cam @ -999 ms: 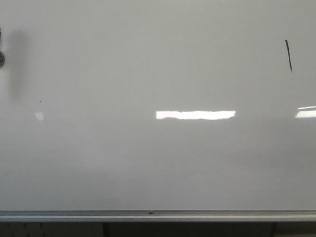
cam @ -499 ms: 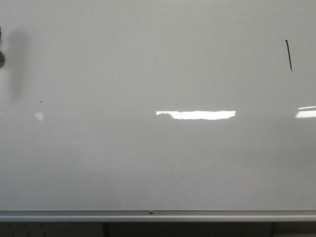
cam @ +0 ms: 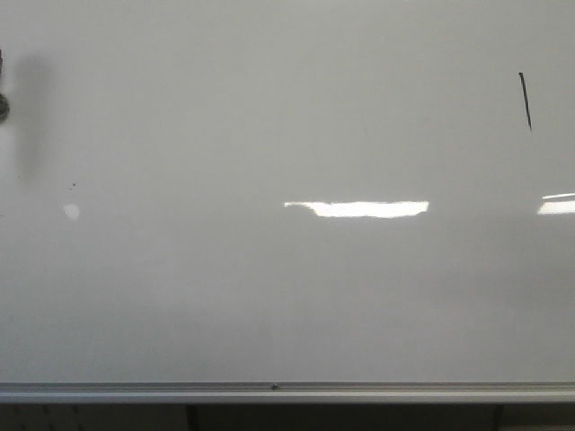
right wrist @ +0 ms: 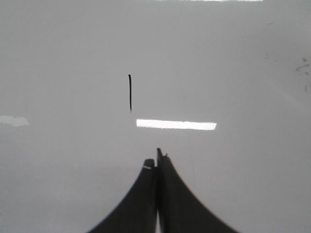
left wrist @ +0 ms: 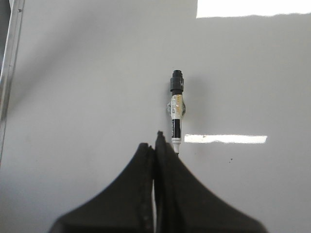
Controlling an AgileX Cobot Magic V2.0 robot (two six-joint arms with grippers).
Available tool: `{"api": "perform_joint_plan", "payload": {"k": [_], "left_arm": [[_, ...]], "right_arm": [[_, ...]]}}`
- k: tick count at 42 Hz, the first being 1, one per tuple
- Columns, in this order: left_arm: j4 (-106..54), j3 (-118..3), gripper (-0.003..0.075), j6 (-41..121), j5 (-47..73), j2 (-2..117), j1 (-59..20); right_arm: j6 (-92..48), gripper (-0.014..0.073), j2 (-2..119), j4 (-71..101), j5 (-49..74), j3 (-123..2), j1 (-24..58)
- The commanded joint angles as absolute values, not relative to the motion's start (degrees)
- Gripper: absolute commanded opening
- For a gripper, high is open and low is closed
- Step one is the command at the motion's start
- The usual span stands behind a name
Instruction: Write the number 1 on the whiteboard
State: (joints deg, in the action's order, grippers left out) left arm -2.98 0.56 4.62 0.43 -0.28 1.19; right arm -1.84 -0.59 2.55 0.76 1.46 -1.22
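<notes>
The whiteboard (cam: 269, 305) fills the front view, with its silver frame (cam: 287, 392) along the near edge. The number 1 (cam: 525, 101) is a short, slightly slanted black stroke at the far right. It also shows in the right wrist view as the number 1 (right wrist: 129, 92), a little beyond my right gripper (right wrist: 156, 158), which is shut and holds nothing. A black-and-white marker (left wrist: 176, 112) rests on the board just past my left gripper (left wrist: 154, 145). Its tip ends beside one fingertip, outside the jaws. The left gripper is shut and empty. Neither gripper shows in the front view.
A dark object (cam: 3, 103) with a soft shadow sits at the board's far left edge. A tiny dark speck (cam: 73, 186) marks the board nearby. The frame edge (left wrist: 10, 73) runs along one side of the left wrist view. Bright light reflections (cam: 357, 208) lie across the board.
</notes>
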Motion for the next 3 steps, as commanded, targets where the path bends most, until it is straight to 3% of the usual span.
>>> {"api": "perform_joint_plan", "payload": {"k": [1, 3], "left_arm": [[-3.3, 1.8, -0.002, 4.5, -4.5, -1.3, 1.2], [-3.3, 1.8, -0.002, 4.5, -4.5, -1.3, 1.2]], "right_arm": [[-1.9, -0.0097, -1.6, 2.1, -3.6, 0.2, -1.6], [-1.9, -0.0097, -1.6, 2.1, -3.6, 0.2, -1.6]]}}
